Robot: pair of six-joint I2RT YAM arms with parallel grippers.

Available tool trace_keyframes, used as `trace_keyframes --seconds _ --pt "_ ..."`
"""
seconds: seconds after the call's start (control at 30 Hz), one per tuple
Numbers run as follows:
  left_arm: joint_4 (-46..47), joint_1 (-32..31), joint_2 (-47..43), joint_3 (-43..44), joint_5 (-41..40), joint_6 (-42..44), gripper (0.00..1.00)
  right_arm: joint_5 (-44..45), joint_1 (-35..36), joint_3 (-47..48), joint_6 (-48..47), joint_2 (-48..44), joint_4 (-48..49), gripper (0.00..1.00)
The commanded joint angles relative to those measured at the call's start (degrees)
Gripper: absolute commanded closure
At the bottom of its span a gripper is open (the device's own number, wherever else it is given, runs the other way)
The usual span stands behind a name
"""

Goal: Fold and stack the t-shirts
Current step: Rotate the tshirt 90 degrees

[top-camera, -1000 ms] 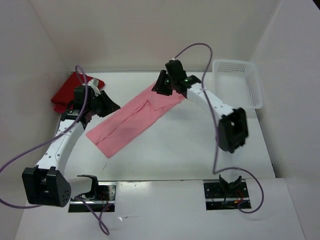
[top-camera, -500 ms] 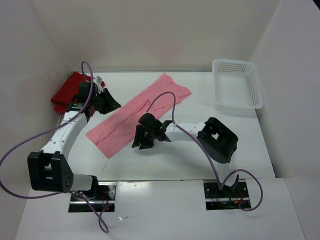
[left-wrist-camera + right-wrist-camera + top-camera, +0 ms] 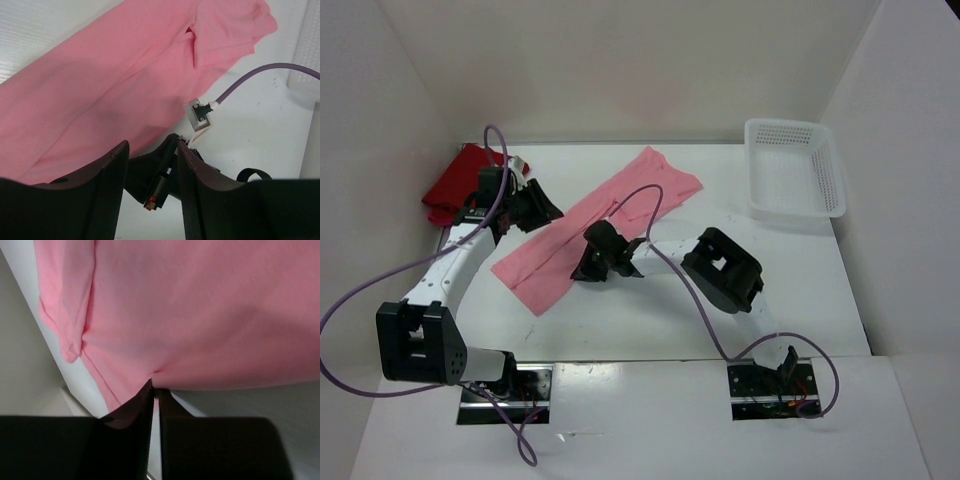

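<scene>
While the left arm (image 3: 450,270), jaws open, part-hides the red shirts (image 3: 450,185), right jaws pinch the pink shirt (image 3: 545,265).

Light pink t-shirt (image 3: 558,252): folded lengthwise into long narrow strip. Lies flat on white counter (image 3: 650,325), mid-counter, diagonal from near-left to far-right. Far-right end wider, with sleeve flap folded over and wavy edge. Long crease runs down the strip. Surface mostly smooth, soft wrinkles only. Near long edge puckers to a point about a quarter of the way along from near-left end, where tips of right claw (image 3: 154,387) pinch it.

Red t-shirt heap (image 3: 450,185): bunched in far-left corner of counter, partly hidden. Apart from pink strip. One shirt or two, cannot tell.
</scene>
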Motion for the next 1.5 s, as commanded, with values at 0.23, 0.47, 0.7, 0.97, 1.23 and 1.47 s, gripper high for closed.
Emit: trace_keyframes --seconds 0.23,0.47,0.7,0.97,1.23,1.47 --pt "4.06 0.28 6.50 1.69 -0.33 2.57 0.49 4.43 0.29 -13.33 -2.94 -11.77 -3.58 0.99" --pt "7.15 -3.31 19.40 10.37 -2.52 3.18 0.48 1.80 -0.93 -31.70 -5.15 -28.65 -11.58 0.98" --pt "9.88 -7.89 37.16 24.88 -2.18 4.94 0.40 1.80 -4.28 -39.89 -5.23 -40.96 -17.29 0.78" --pt "6.20 -10.70 56.83 45.09 1.51 3.81 0.39 1.27 -8.23 -40.42 -7.96 -50.19 -20.89 0.65" --pt "-0.85 -12.99 69.34 64.70 -1.56 3.19 0.64 0.66 -9.29 -42.88 -6.21 -58.54 -20.90 0.64" --pt "4.68 -12.99 71.81 69.45 0.11 -3.58 1.00 -0.05 -11.48 -44.73 -6.20 -60.22 -20.38 0.62"
